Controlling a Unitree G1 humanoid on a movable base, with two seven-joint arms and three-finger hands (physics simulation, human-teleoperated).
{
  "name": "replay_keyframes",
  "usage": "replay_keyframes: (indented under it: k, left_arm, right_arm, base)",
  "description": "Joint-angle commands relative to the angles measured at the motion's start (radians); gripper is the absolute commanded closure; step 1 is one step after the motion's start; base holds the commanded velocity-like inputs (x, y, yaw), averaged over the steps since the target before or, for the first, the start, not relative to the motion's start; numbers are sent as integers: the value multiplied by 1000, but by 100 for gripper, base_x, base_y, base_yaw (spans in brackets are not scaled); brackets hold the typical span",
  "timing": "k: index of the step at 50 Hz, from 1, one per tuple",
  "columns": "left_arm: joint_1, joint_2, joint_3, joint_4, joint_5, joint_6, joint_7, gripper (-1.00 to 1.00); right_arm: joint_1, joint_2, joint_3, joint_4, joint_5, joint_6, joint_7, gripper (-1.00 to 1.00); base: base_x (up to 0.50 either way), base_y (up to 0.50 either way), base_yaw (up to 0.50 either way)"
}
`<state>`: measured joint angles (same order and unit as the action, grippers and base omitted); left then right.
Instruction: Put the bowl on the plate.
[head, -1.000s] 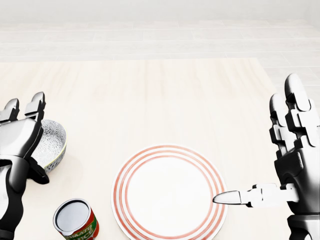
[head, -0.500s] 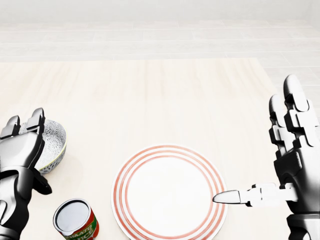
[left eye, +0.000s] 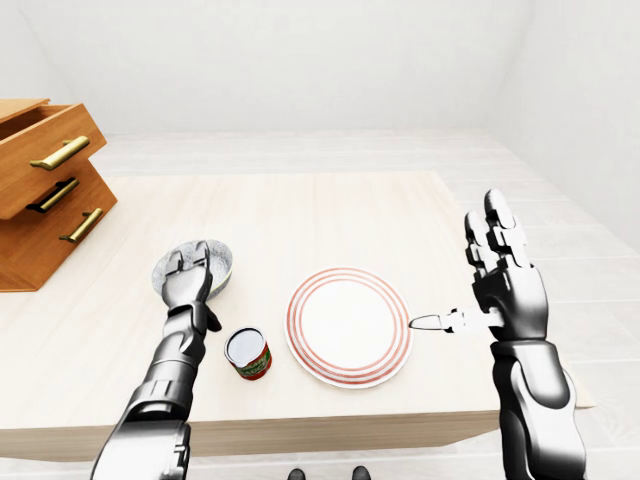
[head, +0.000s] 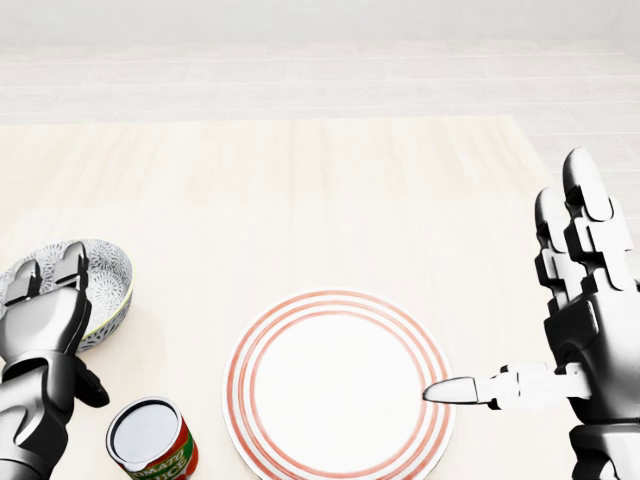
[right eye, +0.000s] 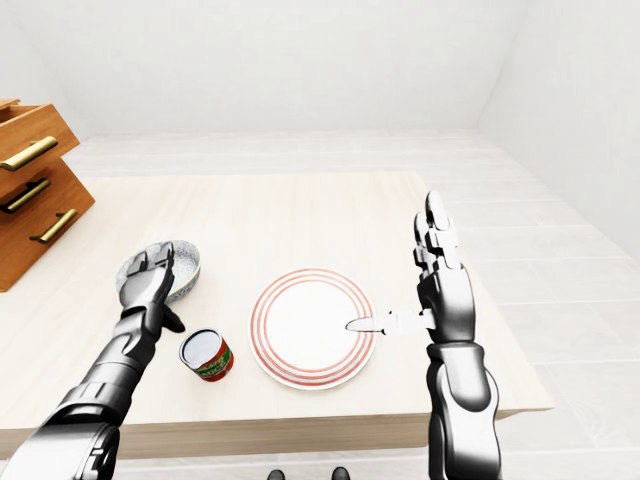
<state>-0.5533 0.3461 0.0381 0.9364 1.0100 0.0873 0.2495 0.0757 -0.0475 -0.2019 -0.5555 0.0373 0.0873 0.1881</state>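
1. Two big things stood on my table (left eye: 300, 215): the drawer chest (left eye: 45, 190) at the left-eye view's left, and the red-ringed plate (head: 338, 382), bare.
2. My right hand (head: 585, 325) hung spread beside the plate, holding nothing.
3. My left hand (head: 45, 320) lay over the bowl (head: 100, 285), fingers loose, unclosed.
4. Looked stiff, light, breakable; I'd pinch its rim.
5. Nearby stood a can (head: 152, 440).

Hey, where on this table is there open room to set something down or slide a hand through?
The widest bare patch of table lies above the plate in the left-eye view, right of the wooden drawers. A narrower strip runs between plate and right hand. It is crowded at lower left, where the left hand is on the bowl, with the can just below.
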Motion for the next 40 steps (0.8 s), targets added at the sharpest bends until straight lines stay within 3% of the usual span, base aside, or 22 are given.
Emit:
replay_keyframes:
  k: [1, 11, 12, 13, 14, 16, 30, 40]
  left_arm:
    - [-17, 5, -19, 84, -25, 0, 48, -100]
    - [-29, 14, -27, 124, -44, 0, 56, -100]
    - [-29, 14, -27, 123, -45, 0, 54, -47]
    - [-28, 15, -28, 118, -45, 0, 50, -31]
    - [-26, 15, -29, 112, -46, 0, 47, 24]
    - [-24, 15, -30, 102, -45, 0, 41, 95]
    - [15, 24, -24, -20, -22, 0, -19, 100]
    - [86, 42, 8, -383, 56, 0, -227, 100]
  right_arm:
    - [-6, 1, 13, 25, -11, 0, -7, -100]
    - [-6, 2, 24, 15, -17, 0, -14, -100]
    - [-6, 1, 24, 14, -17, 0, -14, -100]
    - [-6, 1, 24, 14, -17, 0, -14, -100]
    - [-6, 1, 24, 13, -18, 0, -14, -100]
    - [-6, 1, 23, 10, -15, 0, -14, -100]
    - [-2, 0, 19, 0, -15, 0, -11, -100]
    - [4, -1, 5, -63, -8, 0, -10, -100]
  base:
    - [0, 0, 0]
    - [0, 0, 0]
    - [0, 0, 0]
    - [0, 0, 0]
    - [0, 0, 0]
    - [0, 0, 0]
    - [0, 0, 0]
    - [0, 0, 0]
